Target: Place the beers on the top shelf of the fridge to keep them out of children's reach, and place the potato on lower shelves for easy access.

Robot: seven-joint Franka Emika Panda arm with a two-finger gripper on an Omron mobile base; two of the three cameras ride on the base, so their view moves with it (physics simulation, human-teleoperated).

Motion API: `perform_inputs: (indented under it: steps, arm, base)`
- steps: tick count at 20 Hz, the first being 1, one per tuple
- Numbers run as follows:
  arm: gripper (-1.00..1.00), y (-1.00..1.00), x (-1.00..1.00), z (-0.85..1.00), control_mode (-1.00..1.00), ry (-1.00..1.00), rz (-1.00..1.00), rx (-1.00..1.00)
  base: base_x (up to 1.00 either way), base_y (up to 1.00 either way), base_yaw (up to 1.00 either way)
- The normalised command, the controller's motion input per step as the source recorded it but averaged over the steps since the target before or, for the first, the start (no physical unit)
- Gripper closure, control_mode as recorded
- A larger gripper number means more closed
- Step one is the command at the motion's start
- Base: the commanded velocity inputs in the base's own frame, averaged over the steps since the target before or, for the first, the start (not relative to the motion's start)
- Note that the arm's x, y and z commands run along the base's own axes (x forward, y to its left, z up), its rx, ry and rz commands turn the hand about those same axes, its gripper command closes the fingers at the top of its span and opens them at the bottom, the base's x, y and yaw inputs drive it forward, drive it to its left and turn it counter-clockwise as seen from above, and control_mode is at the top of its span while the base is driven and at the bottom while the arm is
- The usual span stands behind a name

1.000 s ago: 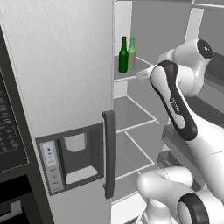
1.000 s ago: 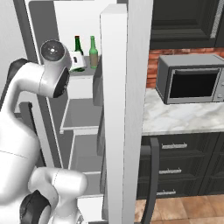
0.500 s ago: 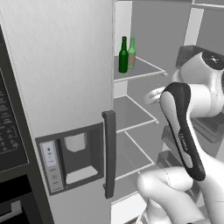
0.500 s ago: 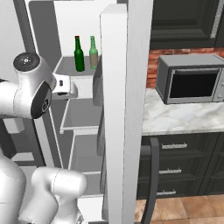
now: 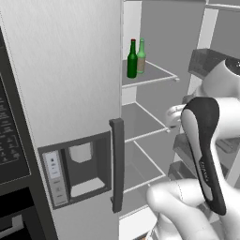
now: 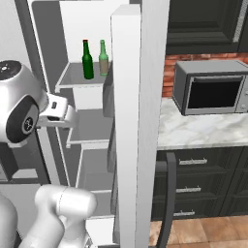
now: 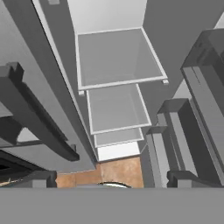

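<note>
- End effector [image 6: 68, 118]: jaws fully spread and holding nothing; the hand view looks past it with no object between the fingers.
- Dark green long-necked glass bottle with a red cap [image 5: 132, 61]: upright on the flat pale-grey top shelf [image 5: 152, 80], near the shelf's left side.
- Paler olive-green labelled glass bottle [image 5: 141, 56]: upright, just beside the first and slightly further back on the same shelf.
- Change noted: a second ago the arm was stretched up to the top shelf beside the bottles. It has since drawn back out and dropped, and the bottles are exactly where they were.
- Assessment: the beer part of the task appears complete. The retreat with open jaws reads as a release finished, not a grasp under way.
- Small golden-brown potato: its location cannot be determined. The flat pale-grey lower shelves [image 7: 118, 59] carry no potato, so that part is judged outstanding.
- Arm pose: elbow folded high and back, with the dark forearm joint in front of the open compartment in the left base view. The hand sits level with the second shelf and is angled downward, looking over the lower shelves to the floor.
- Tall brushed silver-grey fridge [image 5: 70, 70]: door open, dark vertical bar handle [image 5: 117, 164] towards the camera.
- Dark grey box-shaped door bins [image 7: 205, 87]: to the side of the shelves in the hand view.
- Silver microwave [image 6: 208, 92]: stands on the marble desk [image 6: 193, 131], well apart from the work.
</note>
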Motion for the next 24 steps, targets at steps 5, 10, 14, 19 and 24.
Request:
perform_inputs:
  steps: [5,10,14,19,24]
  arm:
    - [-1.00,0.00,-0.43,0.00,-1.00,0.02,-0.03,0.00]
    - [-1.00,0.00,-0.14,0.00,1.00,0.01,0.00,0.00]
    - [-1.00,0.00,0.00,0.00,1.00,0.00,0.00,0.00]
    - [-1.00,0.00,0.00,0.00,1.00,0.00,0.00,0.00]
    - [-1.00,0.00,0.00,0.00,1.00,0.00,0.00,0.00]
  base:
    - [0.00,0.00,0.00]
    - [-0.40,0.00,0.00]
    - [-0.95,-0.04,0.00]
    - [-0.80,-0.47,-0.11]
    - [-0.04,-0.97,-0.25]
